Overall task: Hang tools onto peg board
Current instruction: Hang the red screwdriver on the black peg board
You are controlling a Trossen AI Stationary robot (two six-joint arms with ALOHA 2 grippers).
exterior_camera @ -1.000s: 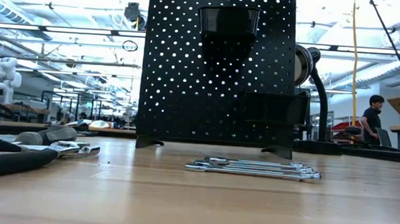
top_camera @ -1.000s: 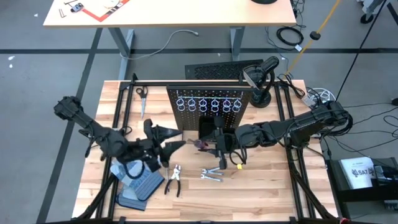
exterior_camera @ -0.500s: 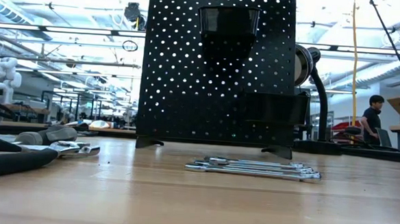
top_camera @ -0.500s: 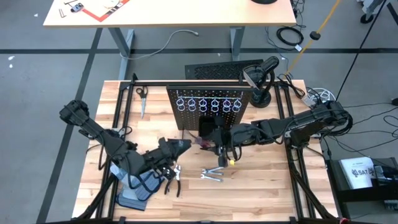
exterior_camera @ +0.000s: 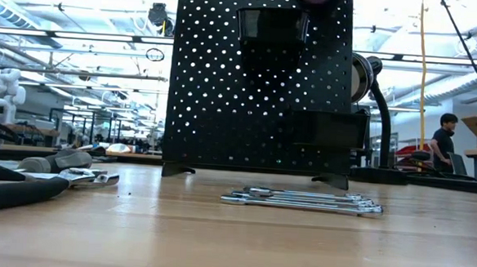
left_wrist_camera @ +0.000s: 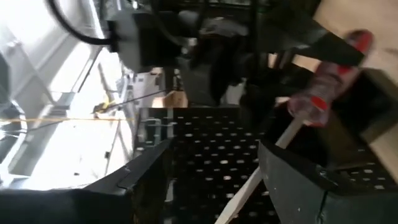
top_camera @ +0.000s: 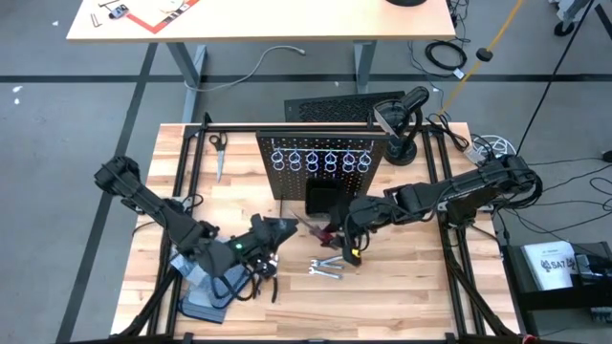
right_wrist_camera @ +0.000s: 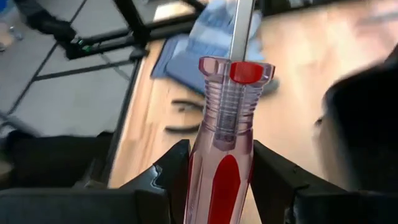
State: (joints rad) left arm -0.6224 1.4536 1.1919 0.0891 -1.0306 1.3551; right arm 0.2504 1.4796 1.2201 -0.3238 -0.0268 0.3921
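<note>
My right gripper [top_camera: 341, 239] is shut on the red-handled screwdriver [top_camera: 323, 231], in front of the peg board [top_camera: 320, 162] and its black bin [top_camera: 320, 199]. The shaft [left_wrist_camera: 255, 180] points toward my left gripper [top_camera: 279, 229]. That gripper is open, and the shaft shows between its fingers without plain contact. Silver wrenches [top_camera: 326, 268] and the pliers [top_camera: 268, 278] lie flat on the wooden table [top_camera: 411, 287]. My right gripper pinches the screwdriver's clear-and-red handle [right_wrist_camera: 227, 143] between its two fingers [right_wrist_camera: 166, 171]. It comes from the table's right, slanting down. The fingers lie along the handle, with the shaft [right_wrist_camera: 240, 28] sticking out ahead. The screwdriver is lifted clear of the table.
Blue-grey gloves [top_camera: 216, 282] lie under the left arm near the front left. Scissors [top_camera: 218, 153] lie at the far left. A black lamp base [top_camera: 402, 151] stands right of the peg board. Bare wood shows at the front right.
My left gripper has sunk and drawn toward the table's near edge, rolling as it went, and stays open. My right gripper has tipped downward and rolled, turning the screwdriver with it in front of the bin.
</note>
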